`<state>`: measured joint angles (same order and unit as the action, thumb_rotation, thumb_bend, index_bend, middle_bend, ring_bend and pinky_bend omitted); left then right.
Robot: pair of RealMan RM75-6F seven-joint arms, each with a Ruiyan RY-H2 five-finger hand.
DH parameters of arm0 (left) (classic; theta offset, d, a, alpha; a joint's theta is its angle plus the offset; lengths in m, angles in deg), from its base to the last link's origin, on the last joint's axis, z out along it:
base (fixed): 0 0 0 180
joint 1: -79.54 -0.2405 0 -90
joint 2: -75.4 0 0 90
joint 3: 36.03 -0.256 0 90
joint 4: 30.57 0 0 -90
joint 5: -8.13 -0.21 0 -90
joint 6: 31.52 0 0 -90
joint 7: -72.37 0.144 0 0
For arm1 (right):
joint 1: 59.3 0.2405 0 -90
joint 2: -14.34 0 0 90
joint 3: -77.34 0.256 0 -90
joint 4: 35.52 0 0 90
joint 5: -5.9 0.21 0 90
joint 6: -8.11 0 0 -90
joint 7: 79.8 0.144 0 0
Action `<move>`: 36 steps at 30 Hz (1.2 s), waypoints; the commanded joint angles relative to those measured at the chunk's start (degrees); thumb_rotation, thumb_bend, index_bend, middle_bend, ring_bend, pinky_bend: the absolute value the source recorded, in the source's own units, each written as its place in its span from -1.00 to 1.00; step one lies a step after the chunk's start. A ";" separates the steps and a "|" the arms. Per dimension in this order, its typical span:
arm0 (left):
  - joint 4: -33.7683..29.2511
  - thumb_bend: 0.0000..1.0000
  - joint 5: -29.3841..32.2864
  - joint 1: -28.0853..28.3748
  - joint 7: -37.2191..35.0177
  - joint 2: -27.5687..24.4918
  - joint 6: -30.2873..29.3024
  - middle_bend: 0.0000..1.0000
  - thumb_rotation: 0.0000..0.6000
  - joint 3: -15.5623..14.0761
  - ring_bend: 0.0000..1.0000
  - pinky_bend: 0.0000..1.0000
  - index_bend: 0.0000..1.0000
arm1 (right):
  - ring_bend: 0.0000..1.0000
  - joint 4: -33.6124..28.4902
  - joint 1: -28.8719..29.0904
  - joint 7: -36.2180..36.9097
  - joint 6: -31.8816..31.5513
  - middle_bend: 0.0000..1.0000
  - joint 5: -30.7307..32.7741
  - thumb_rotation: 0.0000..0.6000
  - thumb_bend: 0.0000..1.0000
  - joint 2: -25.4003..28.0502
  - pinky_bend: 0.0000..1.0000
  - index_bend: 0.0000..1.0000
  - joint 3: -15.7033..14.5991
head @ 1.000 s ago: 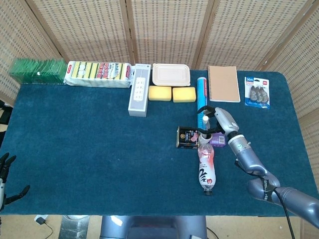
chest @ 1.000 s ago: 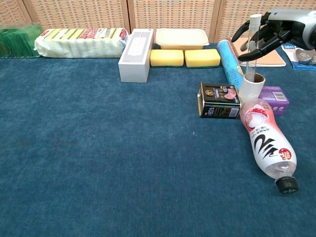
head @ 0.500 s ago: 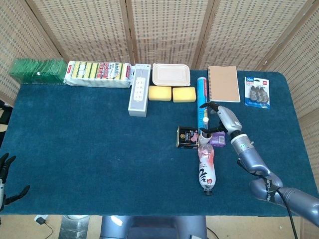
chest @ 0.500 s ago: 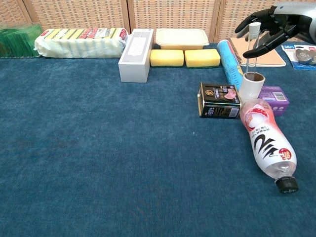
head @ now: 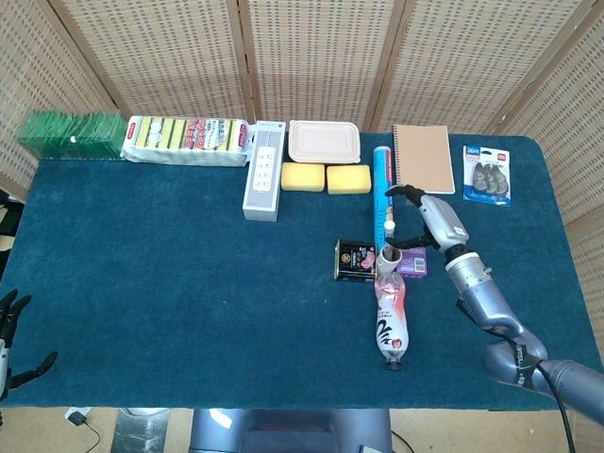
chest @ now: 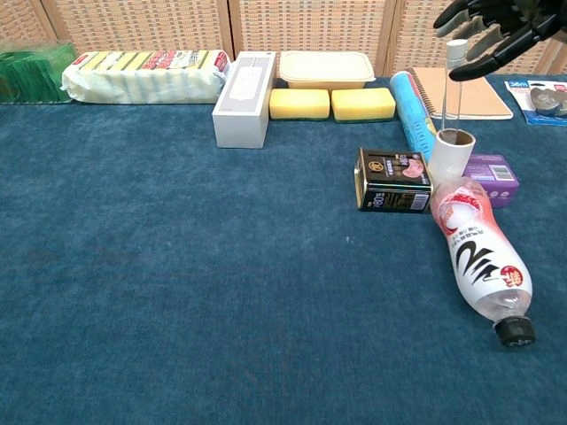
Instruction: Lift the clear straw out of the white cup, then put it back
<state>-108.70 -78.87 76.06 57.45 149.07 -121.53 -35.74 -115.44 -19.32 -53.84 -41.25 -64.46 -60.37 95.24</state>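
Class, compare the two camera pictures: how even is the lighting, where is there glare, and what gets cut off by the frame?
Head view: soft, even light, faint shadows; the clear straw is small and hard to make out. Chest view: glare on the pink bottle; the right hand is cropped by the top edge.

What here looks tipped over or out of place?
The bottle lies on its side in front of the cup, its base against the cup. Everything else sits tidy; the straw stands in the cup.
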 commanded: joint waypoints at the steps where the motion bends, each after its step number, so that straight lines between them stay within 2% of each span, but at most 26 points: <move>1: -0.05 -0.61 -0.39 0.26 0.15 -0.14 0.04 -1.00 1.00 -0.03 -1.00 -0.70 -0.86 | -0.63 -1.87 -0.89 -0.81 -0.93 -0.59 -0.39 1.00 -0.55 1.71 -0.53 -0.54 -0.20; 9: -0.52 -0.61 -2.12 1.87 0.50 -1.19 0.91 -1.00 1.00 -0.15 -1.00 -0.70 -0.86 | -0.66 -7.79 -3.85 -2.96 -1.66 -0.61 -0.58 1.00 -0.61 7.97 -0.59 -0.61 -1.98; 15: -0.45 -0.61 -2.66 2.81 0.07 -1.73 1.45 -1.00 1.00 -0.03 -1.00 -0.70 -0.86 | -0.68 -11.78 -6.59 -5.31 -2.15 -0.62 -1.77 1.00 -0.61 12.80 -0.62 -0.64 -4.69; 17: -0.29 -0.61 -3.13 3.61 0.07 -1.87 2.21 -1.00 1.00 -0.06 -1.00 -0.70 -0.86 | -0.69 -15.02 -10.42 -9.13 -6.13 -0.62 -4.34 1.00 -0.61 15.53 -0.63 -0.64 -7.94; 22: -0.36 -0.61 -3.29 3.78 -0.05 -2.09 1.96 -1.00 1.00 -0.12 -1.00 -0.70 -0.86 | -0.73 -17.74 -15.78 -15.39 -13.43 -0.63 -8.86 1.00 -0.68 17.20 -0.70 -0.65 -12.04; 26: -0.58 -0.61 -3.36 3.44 0.37 -2.20 1.03 -1.00 1.00 -0.22 -1.00 -0.70 -0.86 | -0.74 -19.34 -23.88 -24.21 -25.14 -0.63 -13.74 1.00 -0.70 15.98 -0.73 -0.65 -16.86; 31: -0.94 -0.61 -3.98 3.21 1.08 -2.12 0.11 -1.00 1.00 -0.52 -1.00 -0.70 -0.86 | -0.74 -18.94 -29.70 -25.93 -32.79 -0.64 -18.14 1.00 -0.71 13.83 -0.73 -0.65 -20.27; 36: -0.82 -0.61 -4.86 2.83 1.75 -1.70 -0.83 -1.00 1.00 -1.17 -1.00 -0.70 -0.86 | -0.74 -15.27 -34.86 -27.54 -39.29 -0.64 -22.51 1.00 -0.71 10.11 -0.73 -0.65 -22.98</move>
<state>-109.57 -83.67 78.95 59.14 147.31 -122.29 -36.85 -132.25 -52.07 -80.27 -78.32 -85.11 -48.46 73.83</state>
